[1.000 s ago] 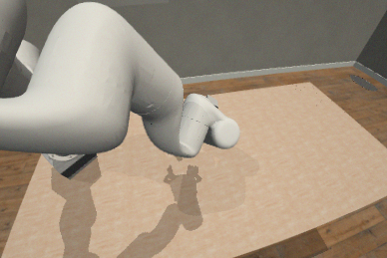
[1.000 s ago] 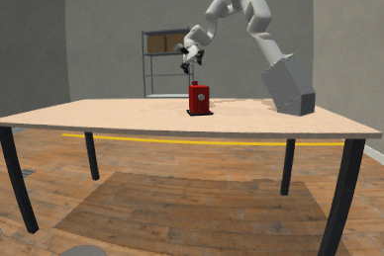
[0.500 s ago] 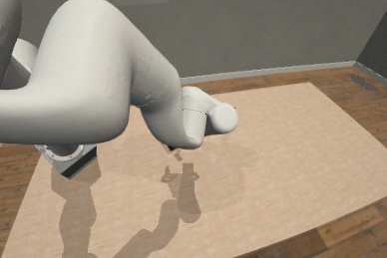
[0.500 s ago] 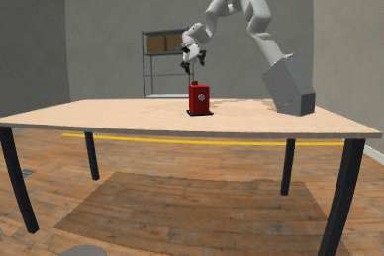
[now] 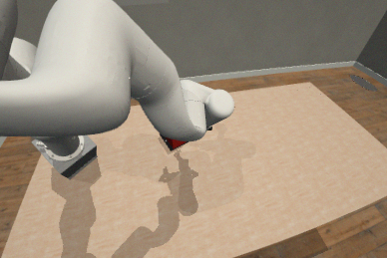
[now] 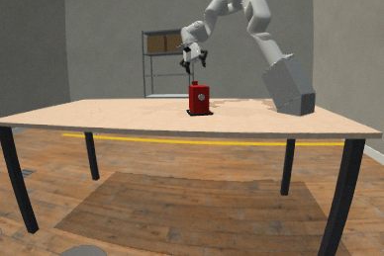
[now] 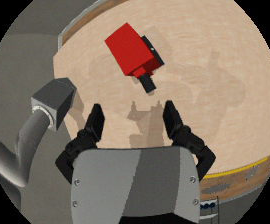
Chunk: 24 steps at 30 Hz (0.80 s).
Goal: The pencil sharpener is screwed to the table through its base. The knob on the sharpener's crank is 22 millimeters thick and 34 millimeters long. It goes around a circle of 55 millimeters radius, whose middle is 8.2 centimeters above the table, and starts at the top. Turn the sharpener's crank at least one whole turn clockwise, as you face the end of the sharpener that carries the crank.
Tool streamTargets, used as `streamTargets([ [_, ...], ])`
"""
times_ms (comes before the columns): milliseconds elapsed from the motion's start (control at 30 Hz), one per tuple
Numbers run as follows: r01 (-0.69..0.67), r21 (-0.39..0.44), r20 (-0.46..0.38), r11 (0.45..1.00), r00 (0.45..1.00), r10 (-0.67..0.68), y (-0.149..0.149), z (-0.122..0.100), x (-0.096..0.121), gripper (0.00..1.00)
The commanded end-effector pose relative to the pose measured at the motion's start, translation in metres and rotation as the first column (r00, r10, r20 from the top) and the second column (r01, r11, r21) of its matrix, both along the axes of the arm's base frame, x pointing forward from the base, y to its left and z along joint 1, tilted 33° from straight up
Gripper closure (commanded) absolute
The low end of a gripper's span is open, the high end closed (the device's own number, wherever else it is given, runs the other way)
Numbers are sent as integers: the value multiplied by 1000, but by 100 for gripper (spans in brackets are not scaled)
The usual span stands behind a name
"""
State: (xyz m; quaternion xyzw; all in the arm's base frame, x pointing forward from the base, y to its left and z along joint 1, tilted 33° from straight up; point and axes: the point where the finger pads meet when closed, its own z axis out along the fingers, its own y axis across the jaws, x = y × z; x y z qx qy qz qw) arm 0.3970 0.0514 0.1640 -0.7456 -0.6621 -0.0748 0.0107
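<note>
The red pencil sharpener [image 6: 199,99] [image 7: 127,48] stands on a black base near the middle of the table [image 6: 99,116] [image 5: 299,166] [image 7: 206,30]. Its crank knob [image 6: 194,83] [image 7: 144,70] sticks up at the top of the body. In the top view the arm hides all but a small red part of the sharpener [image 5: 175,142]. My gripper [image 6: 194,64] [image 7: 133,109] is open and empty. It hangs in the air above the sharpener, clear of the knob and tilted. In the wrist view the sharpener lies ahead of the fingertips.
The robot's base block [image 5: 70,158] [image 6: 289,86] [image 7: 53,99] sits on the table to one side of the sharpener. A metal shelf with cardboard boxes [image 6: 158,61] stands by the far wall, off the table.
</note>
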Motion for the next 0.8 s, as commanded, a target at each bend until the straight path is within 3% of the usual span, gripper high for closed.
streamTargets([
  [0, 0, -2, 3, 1000, 1000, 0, 1, 1, 1, 0],
  [33, 0, -2, 3, 1000, 1000, 0, 1, 1, 1, 0],
  [100, -82, -140, 30, 987, 996, 87, 0, 0, -1, 0],
  [467, -82, -140, 30, 987, 996, 87, 0, 0, -1, 0],
  [533, -155, -263, 51, 952, 983, 174, 1, 0, -1, 0],
  [767, -155, -263, 51, 952, 983, 174, 1, 0, -1, 0],
])
